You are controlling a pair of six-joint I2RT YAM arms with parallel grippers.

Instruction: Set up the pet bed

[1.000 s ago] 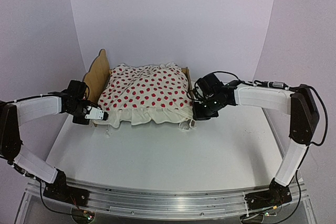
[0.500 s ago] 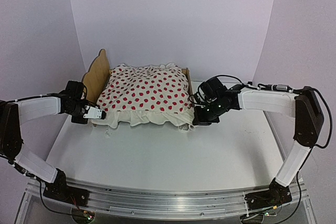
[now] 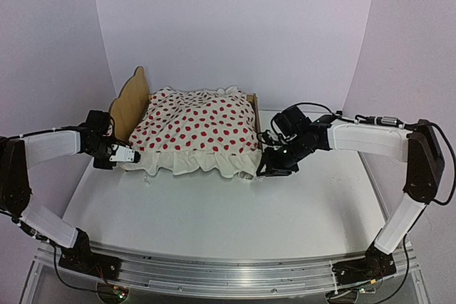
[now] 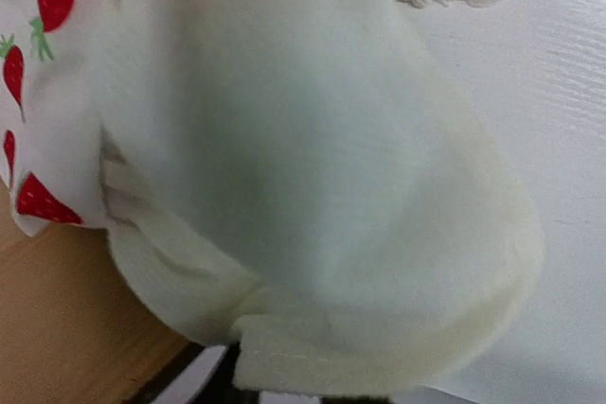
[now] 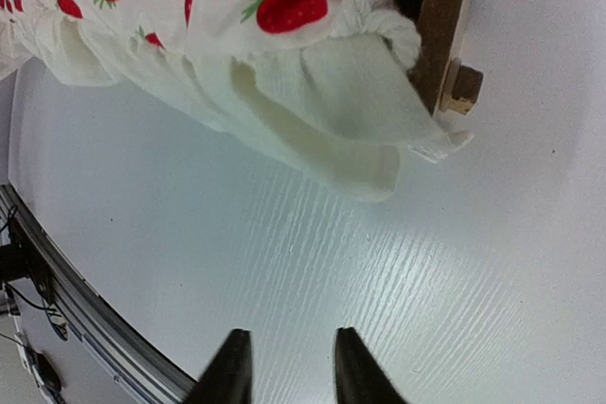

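The pet bed stands at the back of the table, its wavy plywood headboard on the left. A white blanket with red dots covers it, and the ruffle hangs over the near rail. My left gripper is at the blanket's near left corner. In the left wrist view the white ruffle fills the frame and covers the jaws, with bed wood beside it. My right gripper stands open over bare table, apart from the ruffle and the bed's wooden corner. In the top view it is at the bed's near right corner.
The white table stretches toward me from the bed. A metal rail runs along the near edge with both arm bases on it. Pale backdrop walls close in behind and at both sides. A small wooden block sticks out of the bed corner.
The blanket's near edge has come down over the front rail. My right gripper has opened, let go of the ruffle and drawn back toward me. The left gripper shifted slightly left.
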